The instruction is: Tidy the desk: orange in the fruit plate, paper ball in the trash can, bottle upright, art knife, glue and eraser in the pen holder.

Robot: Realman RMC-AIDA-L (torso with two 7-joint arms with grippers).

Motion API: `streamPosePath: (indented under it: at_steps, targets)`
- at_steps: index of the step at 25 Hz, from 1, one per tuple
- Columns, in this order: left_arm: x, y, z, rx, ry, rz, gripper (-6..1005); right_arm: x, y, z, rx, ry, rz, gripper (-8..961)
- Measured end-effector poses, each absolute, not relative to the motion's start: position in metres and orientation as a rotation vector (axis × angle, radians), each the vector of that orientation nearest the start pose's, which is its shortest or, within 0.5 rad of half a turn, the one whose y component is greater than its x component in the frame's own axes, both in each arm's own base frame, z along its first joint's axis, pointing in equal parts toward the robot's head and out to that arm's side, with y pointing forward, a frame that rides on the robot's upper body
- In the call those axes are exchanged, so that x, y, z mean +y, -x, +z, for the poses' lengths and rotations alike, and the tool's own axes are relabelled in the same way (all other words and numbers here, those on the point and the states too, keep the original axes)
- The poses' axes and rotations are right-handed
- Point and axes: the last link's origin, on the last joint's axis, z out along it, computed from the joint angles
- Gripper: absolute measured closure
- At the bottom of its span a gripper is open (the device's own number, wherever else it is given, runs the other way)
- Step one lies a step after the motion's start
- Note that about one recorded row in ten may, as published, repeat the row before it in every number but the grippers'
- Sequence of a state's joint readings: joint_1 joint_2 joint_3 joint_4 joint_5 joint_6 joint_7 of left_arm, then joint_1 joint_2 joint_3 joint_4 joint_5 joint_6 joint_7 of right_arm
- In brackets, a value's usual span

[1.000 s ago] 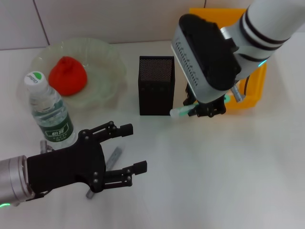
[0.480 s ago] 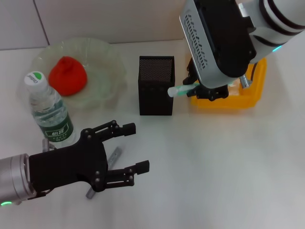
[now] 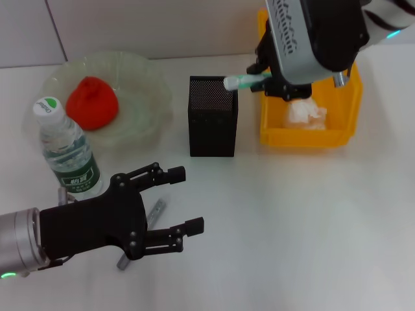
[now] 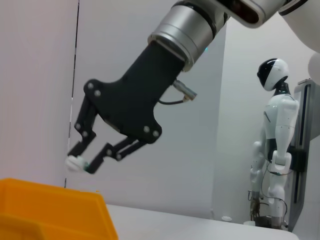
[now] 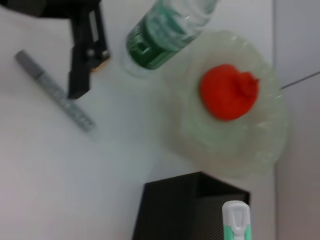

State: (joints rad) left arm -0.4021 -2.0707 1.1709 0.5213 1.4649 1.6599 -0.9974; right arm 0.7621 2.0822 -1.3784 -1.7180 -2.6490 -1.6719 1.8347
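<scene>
My right gripper (image 3: 264,78) is shut on the white-and-green glue (image 3: 238,81), held level just above the far right rim of the black mesh pen holder (image 3: 213,120). The glue (image 5: 236,220) points at the holder (image 5: 185,210) in the right wrist view. My left gripper (image 3: 187,199) hangs open over the grey art knife (image 3: 155,212) lying on the table. The bottle (image 3: 67,152) stands upright. The orange (image 3: 92,103) rests in the glass fruit plate (image 3: 146,84). The paper ball (image 3: 305,115) lies in the yellow trash can (image 3: 285,137). The eraser is out of view.
The left wrist view shows my right gripper (image 4: 85,162) with the glue above the yellow bin's (image 4: 50,210) corner. The bottle stands close to my left arm. White table stretches across the front right.
My right gripper has risen and moved back with the glue, from in front of the trash can to just above the pen holder's rim. The left arm has hardly moved.
</scene>
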Motion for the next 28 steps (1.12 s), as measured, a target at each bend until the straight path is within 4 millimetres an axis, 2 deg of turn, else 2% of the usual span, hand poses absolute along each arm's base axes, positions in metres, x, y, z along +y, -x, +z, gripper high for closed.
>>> streamPosePath:
  at_steps: [10,17,28]
  targets:
    - [0.275,0.236,-0.037,-0.228,2.789,-1.106,151,0.370,-0.051,0.061,-0.534,2.520,-0.357,781]
    - [0.275,0.235,-0.037,-0.226,2.790,-1.107,151,0.371,-0.053,0.074,-0.442,2.499,-0.064,781]
    - [0.280,0.231,-0.036,-0.220,2.787,-1.119,151,0.369,-0.080,0.092,-0.315,2.468,0.323,781]
